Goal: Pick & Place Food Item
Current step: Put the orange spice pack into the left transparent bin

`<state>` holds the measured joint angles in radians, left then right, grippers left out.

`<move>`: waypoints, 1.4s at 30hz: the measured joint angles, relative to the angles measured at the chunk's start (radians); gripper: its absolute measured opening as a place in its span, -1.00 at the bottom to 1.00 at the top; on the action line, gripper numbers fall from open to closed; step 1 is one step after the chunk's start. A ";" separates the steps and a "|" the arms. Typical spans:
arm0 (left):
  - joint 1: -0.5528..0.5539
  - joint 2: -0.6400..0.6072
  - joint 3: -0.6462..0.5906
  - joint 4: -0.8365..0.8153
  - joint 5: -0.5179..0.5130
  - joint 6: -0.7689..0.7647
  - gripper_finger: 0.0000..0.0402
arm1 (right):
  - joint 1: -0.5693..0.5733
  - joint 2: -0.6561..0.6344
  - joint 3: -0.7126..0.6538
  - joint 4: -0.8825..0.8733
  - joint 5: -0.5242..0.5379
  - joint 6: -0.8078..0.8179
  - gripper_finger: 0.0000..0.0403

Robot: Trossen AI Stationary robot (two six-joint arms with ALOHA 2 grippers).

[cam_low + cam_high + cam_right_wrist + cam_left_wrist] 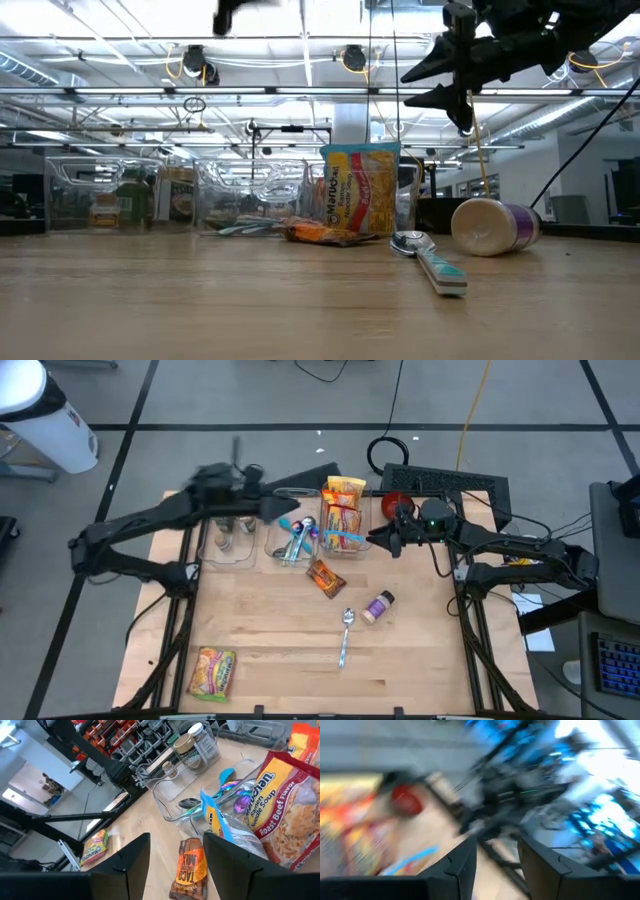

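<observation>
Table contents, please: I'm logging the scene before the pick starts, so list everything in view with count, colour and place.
Clear bins: three, transparent, in a row along the table's far edge.
Jars: at least two, in the left bin.
Spoons: several, blue and iridescent, in the middle bin.
Noodle packets: at least two, yellow and red, in the right bin.
Taco mix packet: one, orange-brown, in front of the bins.
Spice jar: one, purple label, on its side, centre-right.
Loose spoon: one, teal handle, centre.
Yellow snack packet: one, near-left corner.
Left gripper: open, over the bins.
Right gripper: open, beside the right bin.
</observation>
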<state>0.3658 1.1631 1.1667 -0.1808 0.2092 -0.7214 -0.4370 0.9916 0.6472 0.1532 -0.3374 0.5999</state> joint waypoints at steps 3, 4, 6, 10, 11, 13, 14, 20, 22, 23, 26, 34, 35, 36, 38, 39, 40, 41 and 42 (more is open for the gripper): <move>-0.080 -0.091 0.000 0.073 -0.017 0.104 -0.25 | 0.000 0.000 0.000 0.000 0.000 0.029 -0.13; -0.117 -0.116 0.000 0.101 -0.026 0.144 -0.25 | 0.000 0.000 0.000 0.000 0.000 0.037 -0.13; -0.201 -0.153 0.000 0.155 -0.039 0.235 -0.25 | 0.000 0.000 0.000 0.000 0.000 0.053 -0.13; -0.403 -0.192 -0.005 0.238 -0.081 0.469 -0.25 | 0.011 0.000 0.000 0.000 0.005 0.073 -0.13; -0.452 -0.193 -0.012 0.268 -0.105 0.518 -0.25 | 0.021 0.000 0.000 0.000 0.020 0.073 -0.13; -0.534 -0.192 -0.037 0.314 -0.167 0.587 -0.25 | 0.047 0.000 0.000 0.000 0.063 0.074 -0.13; -0.564 -0.189 -0.055 0.338 -0.203 0.612 -0.25 | 0.062 0.000 0.000 0.000 0.089 0.074 -0.13; -0.667 -0.174 -0.236 0.564 -0.341 0.648 -0.26 | 0.146 0.000 0.000 0.000 0.245 0.069 -0.13; -0.676 -0.174 -0.319 0.672 -0.363 0.628 -0.26 | 0.167 0.000 0.000 0.000 0.275 0.069 -0.13; -0.678 -0.174 -0.362 0.728 -0.374 0.613 -0.26 | 0.176 0.000 0.000 0.000 0.287 0.068 -0.13; -0.683 -0.174 -0.474 0.903 -0.399 0.548 -0.26 | 0.195 0.008 0.000 0.001 0.290 0.048 -0.13; -0.684 -0.124 -0.588 1.131 -0.528 0.341 -0.26 | 0.239 0.069 0.000 -0.002 0.289 0.043 -0.13; -0.684 -0.113 -0.585 1.134 -0.552 0.319 -0.25 | 0.245 0.080 0.000 0.001 0.289 0.043 -0.13; -0.684 -0.101 -0.578 1.135 -0.570 0.293 -0.26 | 0.251 0.091 0.000 0.001 0.289 0.043 -0.13; -0.681 -0.070 -0.559 1.144 -0.586 0.259 -0.25 | 0.263 0.114 0.000 0.000 0.289 0.043 -0.13; -0.676 -0.049 -0.549 1.144 -0.587 0.248 -0.25 | 0.270 0.127 0.000 0.002 0.289 0.043 -0.13; -0.671 -0.024 -0.539 1.141 -0.586 0.244 -0.26 | 0.277 0.139 0.000 0.006 0.289 0.043 -0.13; -0.667 0.000 -0.530 1.137 -0.581 0.246 -0.26 | 0.283 0.149 0.000 0.007 0.288 0.043 -0.13; -0.664 0.021 -0.522 1.130 -0.579 0.249 -0.25 | 0.290 0.159 0.000 0.009 0.288 0.043 -0.13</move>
<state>-0.2979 1.1840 0.6444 0.9488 -0.3700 -0.4720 -0.1468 1.1510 0.6476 0.1621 -0.0490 0.6430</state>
